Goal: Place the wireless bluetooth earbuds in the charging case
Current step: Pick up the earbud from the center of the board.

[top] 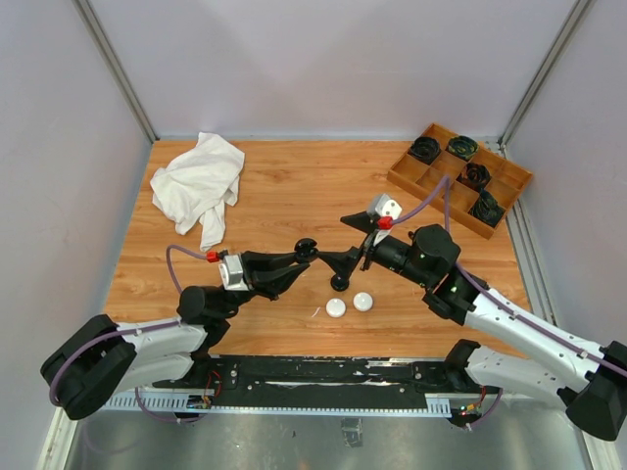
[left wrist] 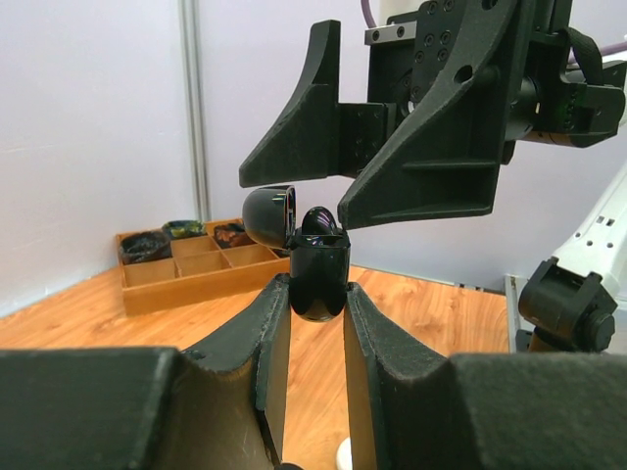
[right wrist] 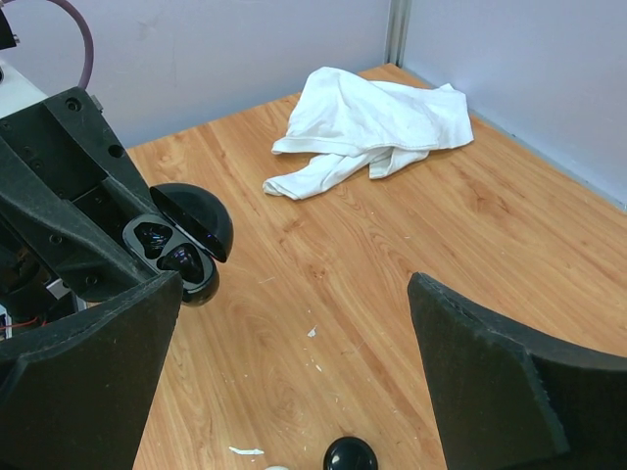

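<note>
Centre of the top view, above the wood-grain tabletop (top: 284,196): left gripper (top: 294,257), jaws drawn in narrow and clamped on the lower body of a glossy black rounded plastic charging case (left wrist: 319,279). Held clear of the tabletop, upright in the left wrist view, with domed lid (left wrist: 268,215) hinged open toward the left of that frame. Poking just above the case rim: a small glossy black earbud (left wrist: 318,221). In the right wrist view, left of frame, two dark glossy shapes (right wrist: 157,237) seated in the case's wells; earbuds or bare wells, impossible to tell.

Facing the case from the right: right gripper (right wrist: 294,294), jaws spread fully wide, gripping nothing. In the left wrist view, fingertips close over the open case; contact or gap, not clear.

Lower centre of the top view, on the tabletop below both grippers: two small white round puck-like cases (top: 336,307), side by side, slightly apart. Bottom edge of the right wrist view: a small black domed piece (right wrist: 350,455), kind unclear.

Upper left of the top view: a crumpled white cloth (top: 199,183). Upper right: a wooden divided tray (top: 419,176), with dark round items (top: 425,149) in four compartments.
</note>
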{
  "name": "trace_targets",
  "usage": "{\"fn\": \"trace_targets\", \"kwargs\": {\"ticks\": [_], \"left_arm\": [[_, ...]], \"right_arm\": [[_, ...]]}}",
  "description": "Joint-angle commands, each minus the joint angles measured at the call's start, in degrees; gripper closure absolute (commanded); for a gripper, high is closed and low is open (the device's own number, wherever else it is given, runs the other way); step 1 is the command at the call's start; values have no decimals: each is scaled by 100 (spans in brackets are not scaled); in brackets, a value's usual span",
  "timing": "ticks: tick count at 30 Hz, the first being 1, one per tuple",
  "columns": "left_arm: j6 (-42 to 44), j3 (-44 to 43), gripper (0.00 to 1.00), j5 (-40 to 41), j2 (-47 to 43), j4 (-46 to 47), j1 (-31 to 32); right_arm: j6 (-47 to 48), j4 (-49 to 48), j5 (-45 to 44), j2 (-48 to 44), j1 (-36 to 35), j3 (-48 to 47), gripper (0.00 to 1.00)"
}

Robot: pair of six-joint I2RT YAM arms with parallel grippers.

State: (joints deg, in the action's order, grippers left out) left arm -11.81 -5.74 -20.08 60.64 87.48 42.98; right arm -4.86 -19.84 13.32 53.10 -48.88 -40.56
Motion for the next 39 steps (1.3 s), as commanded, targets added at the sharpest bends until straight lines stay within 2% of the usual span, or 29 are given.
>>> {"fn": "trace_targets", "kwargs": {"ticks": [1, 5, 10, 16, 18, 21, 25, 33, 39], "left_arm": [[146, 33, 100, 34, -199, 669, 35], [298, 181, 100, 255, -335, 423, 35], [509, 328, 100, 561, -612, -32, 35], [798, 361, 100, 771, -1129, -833, -11], [881, 371, 100, 798, -1306, -1128, -47], [997, 387, 100, 812, -1549, -1474, -92], [1230, 427, 100, 795, -1821, -1828, -97], [1470, 676, 100, 808, -2174, -2023, -97], [1512, 673, 100, 711, -2462, -2360, -97]], "right_arm": [[176, 341, -216, -49, 51, -39, 1], [237, 898, -307, 14, 214, -216, 1], [345, 1598, -957, 67, 343, -420, 2], [334, 2573, -1625, 254, 614, -837, 2], [338, 2939, -1574, 448, 818, -1059, 2], [-212, 3752, -1881, 856, 1267, -1511, 2], [-302, 4266, -1682, 1323, 1921, -1784, 1], [-453, 4634, -992, 2123, 3042, -2163, 2], [-264, 5396, -1390, 3061, 3294, -2752, 1]]}}
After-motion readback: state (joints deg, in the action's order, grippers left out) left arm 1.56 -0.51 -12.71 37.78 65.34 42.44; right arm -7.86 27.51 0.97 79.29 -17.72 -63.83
